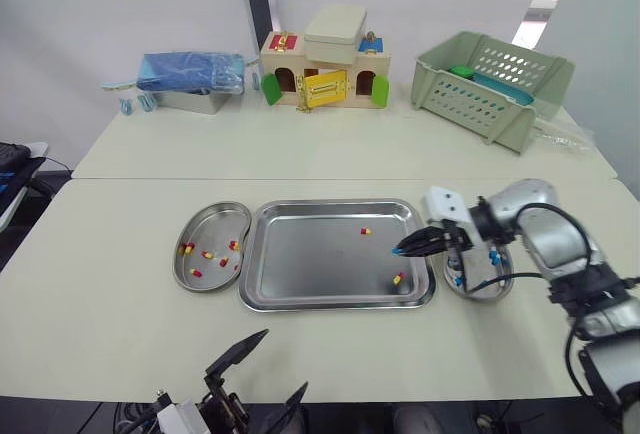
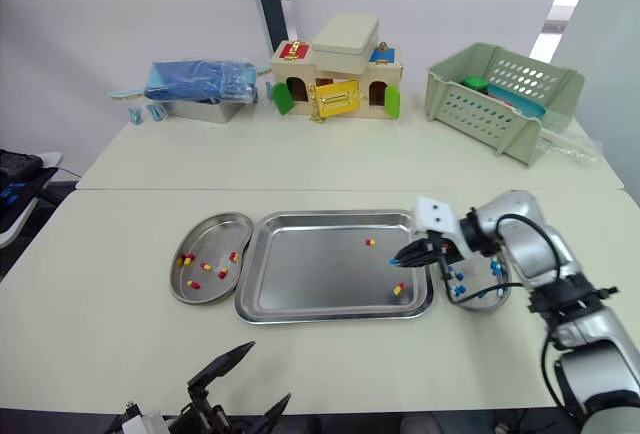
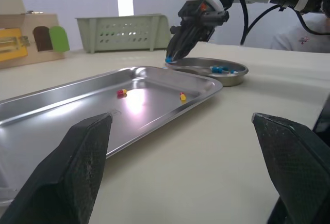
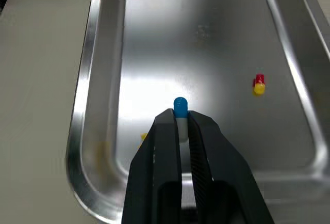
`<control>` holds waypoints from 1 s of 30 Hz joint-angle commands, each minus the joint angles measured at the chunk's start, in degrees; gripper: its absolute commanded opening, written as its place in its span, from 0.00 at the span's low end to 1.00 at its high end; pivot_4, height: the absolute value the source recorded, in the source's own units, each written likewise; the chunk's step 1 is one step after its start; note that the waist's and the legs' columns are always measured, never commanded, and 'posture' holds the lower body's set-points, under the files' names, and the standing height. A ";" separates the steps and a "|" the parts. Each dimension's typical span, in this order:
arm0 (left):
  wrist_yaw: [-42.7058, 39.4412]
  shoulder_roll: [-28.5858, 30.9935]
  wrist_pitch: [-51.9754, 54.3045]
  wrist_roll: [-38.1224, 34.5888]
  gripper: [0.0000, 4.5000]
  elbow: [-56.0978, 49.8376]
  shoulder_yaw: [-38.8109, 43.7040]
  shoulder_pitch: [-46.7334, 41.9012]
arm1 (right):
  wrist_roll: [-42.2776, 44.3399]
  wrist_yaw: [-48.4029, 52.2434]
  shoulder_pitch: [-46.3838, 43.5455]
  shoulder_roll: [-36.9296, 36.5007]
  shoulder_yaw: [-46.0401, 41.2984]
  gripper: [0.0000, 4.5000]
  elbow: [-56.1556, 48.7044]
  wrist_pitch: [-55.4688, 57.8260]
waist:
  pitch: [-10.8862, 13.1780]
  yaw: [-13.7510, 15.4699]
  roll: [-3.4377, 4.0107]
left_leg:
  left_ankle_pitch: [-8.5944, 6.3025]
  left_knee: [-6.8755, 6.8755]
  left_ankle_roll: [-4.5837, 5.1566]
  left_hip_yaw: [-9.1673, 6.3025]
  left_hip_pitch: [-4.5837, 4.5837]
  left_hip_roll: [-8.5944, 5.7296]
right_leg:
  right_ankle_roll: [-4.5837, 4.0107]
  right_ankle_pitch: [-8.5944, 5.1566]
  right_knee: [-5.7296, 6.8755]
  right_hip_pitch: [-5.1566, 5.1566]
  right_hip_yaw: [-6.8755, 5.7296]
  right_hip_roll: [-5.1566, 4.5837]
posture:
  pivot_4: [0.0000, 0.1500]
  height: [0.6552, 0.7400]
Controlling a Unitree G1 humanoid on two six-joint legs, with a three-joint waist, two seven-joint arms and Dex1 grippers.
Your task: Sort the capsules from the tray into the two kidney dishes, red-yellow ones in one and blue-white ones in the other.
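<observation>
- Capsule [image 4: 180,106], blue and white, is pinched tight between the jaws of the right gripper [image 1: 405,248]. Its blue end pokes out past the tips.
- It hangs above the right part of the tray [image 1: 300,264].
- Two red-yellow capsules lie in the tray, one [image 1: 366,231] near the back and one [image 1: 398,278] near the front right corner.
- The left kidney dish [image 1: 215,222] holds about six more red-yellow ones.
- The right kidney dish [image 1: 482,294] holds a few blue-white capsules [image 3: 219,69]; I cannot count them.
- The right arm reaches in from the right, across the right kidney dish, jaws pointing left.
- The left gripper [image 1: 268,374] hangs low by the front edge of the worktop [image 1: 110,304], jaws wide apart, holding nothing.
</observation>
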 commanded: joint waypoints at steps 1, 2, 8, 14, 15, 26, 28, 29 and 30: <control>-1.58 1.24 -1.27 -1.89 1.00 -0.13 -1.91 -1.47 | 3.05 -0.89 4.41 -6.27 -7.74 0.00 -2.92 2.16 | 0.00 0.03 0.01 | 0.00 0.00 0.00 0.00 0.00 0.00 | 0.00 0.00 0.01 0.00 0.00 0.00 | 1.00 1.00; -2.21 1.63 -1.48 -2.29 1.00 -0.05 -2.52 -2.05 | 3.00 -1.11 6.05 -8.04 -8.87 0.00 -2.50 1.99 | 0.00 0.03 0.01 | 0.00 0.00 0.00 0.00 0.00 0.00 | 0.00 0.00 0.01 0.02 -0.01 0.00 | 1.00 1.00; -4.14 3.35 -0.03 -3.79 1.00 0.28 -4.65 -5.92 | 2.35 -2.91 14.73 -14.04 -12.49 0.00 -0.86 0.00 | -0.03 -0.32 0.06 | 0.00 -0.01 0.01 0.03 0.07 0.01 | 0.00 0.00 0.02 0.04 0.03 0.03 | 1.00 1.00; -4.66 3.97 0.94 -4.64 1.00 0.28 -5.40 -7.72 | 2.78 -6.29 16.85 -13.46 -12.09 0.00 -2.39 0.83 | -0.06 0.01 0.17 | 0.00 0.01 0.00 0.06 0.06 0.00 | 0.02 0.01 0.00 0.06 0.06 0.01 | 1.00 1.00; -4.71 4.06 0.99 -4.75 1.00 0.32 -5.42 -7.80 | 2.64 -6.62 16.97 -13.48 -11.82 0.00 -2.33 0.71 | -0.06 -0.02 0.17 | 0.00 0.00 0.00 0.05 0.07 0.00 | 0.02 0.01 0.01 0.05 0.05 0.01 | 1.00 1.00; -4.72 4.27 0.80 -4.82 1.00 1.41 -5.03 -7.48 | 3.91 -6.91 17.01 -13.83 -11.42 0.42 -2.04 1.42 | -0.06 -0.07 0.17 | 0.00 0.00 0.00 0.04 0.07 0.00 | 0.02 0.01 0.00 0.06 0.05 0.01 | 1.00 1.00; -4.72 4.28 0.59 -4.69 1.00 1.64 -5.00 -7.18 | 4.18 -6.74 17.03 -13.91 -11.60 0.53 -2.07 1.54 | -0.06 -0.07 0.17 | 0.00 0.00 0.00 0.04 0.07 0.00 | 0.02 0.01 0.00 0.06 0.05 0.01 | 1.00 1.00; -4.69 4.32 0.51 -4.56 1.00 1.74 -4.97 -7.03 | 4.60 -6.49 17.04 -13.95 -11.80 0.59 -2.15 1.84 | -0.06 -0.07 0.17 | 0.00 0.00 0.00 0.04 0.07 0.00 | 0.02 0.01 0.00 0.06 0.05 0.01 | 1.00 1.00; -4.68 4.33 0.43 -4.46 1.00 1.81 -4.93 -6.95 | 4.93 -6.35 16.99 -13.99 -11.99 0.66 -2.23 2.12 | -0.06 -0.07 0.17 | 0.00 0.00 0.00 0.04 0.07 0.00 | 0.02 0.01 0.00 0.06 0.05 0.01 | 1.00 1.00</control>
